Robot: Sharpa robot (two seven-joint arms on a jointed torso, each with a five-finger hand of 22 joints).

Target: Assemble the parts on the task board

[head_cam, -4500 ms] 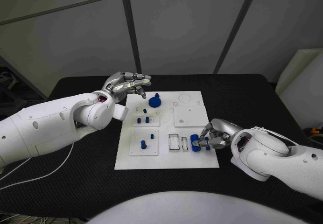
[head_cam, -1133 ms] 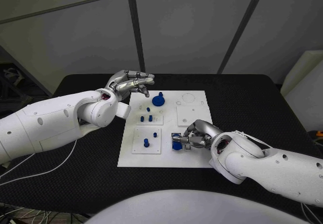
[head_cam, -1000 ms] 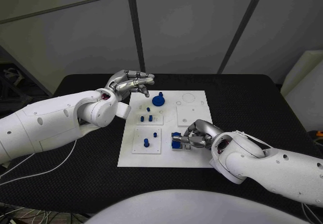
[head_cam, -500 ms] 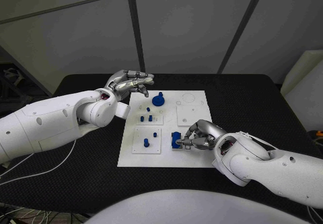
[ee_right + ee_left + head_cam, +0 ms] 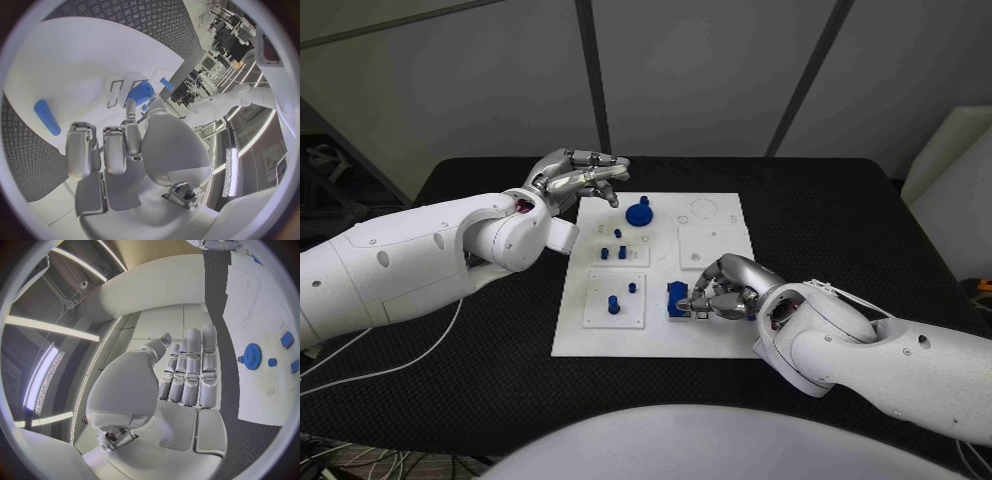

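Looking at the blue block (image 5: 678,298) first, I see it lying in a slot near the front middle of the white task board (image 5: 718,340), pinched in the fingertips of my right hand (image 5: 723,287); in the right wrist view the same block (image 5: 139,93) sits at those fingertips beside the board's narrow slot. My right hand's other fingers curl in close over the board. Farther back on the board stands a blue gear (image 5: 639,214), with small blue pegs (image 5: 613,253) between it and the block. My left hand (image 5: 578,180) hovers over the board's far left corner, fingers curled in, holding nothing. The black table (image 5: 848,215) lies all around.
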